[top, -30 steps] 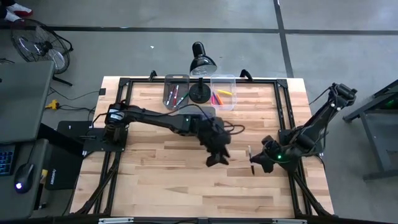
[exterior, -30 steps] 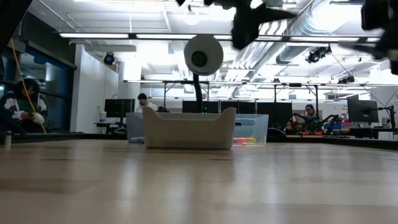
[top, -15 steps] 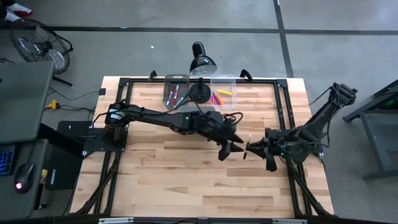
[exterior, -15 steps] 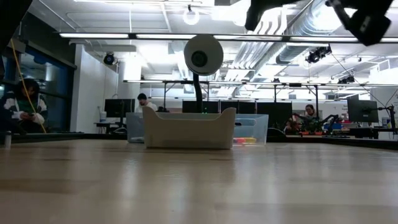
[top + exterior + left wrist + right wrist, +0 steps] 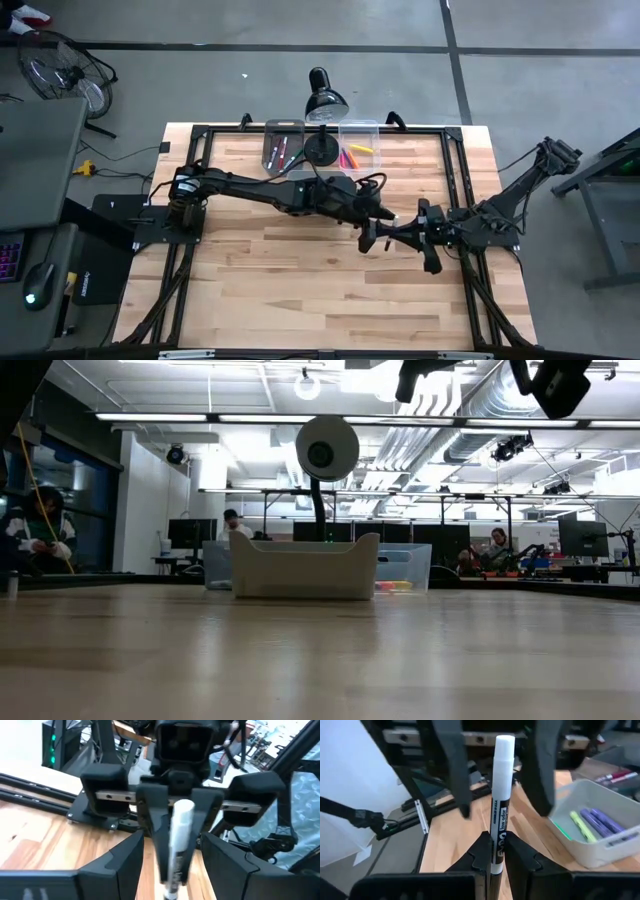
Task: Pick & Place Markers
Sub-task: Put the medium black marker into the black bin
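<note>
- Right claw (image 5: 492,862): clenched on a white marker (image 5: 500,795), gripping its lower barrel; the white back end points away from the claw toward the left claw.
- Left claw (image 5: 170,870): released, fingers partly open, one on each side of the white marker's back end; no contact with the marker visible.
- In the high view both claws meet above the counter (image 5: 260,290), right of centre, at about 3 o'clock from its middle; left claw (image 5: 372,235), right claw (image 5: 412,235).
- Far edge of the counter, 12 o'clock: two clear bins (image 5: 283,146) flank a black lamp (image 5: 325,100). The left bin holds pink and purple markers (image 5: 280,152); the right holds pink, orange and yellow ones.
</note>
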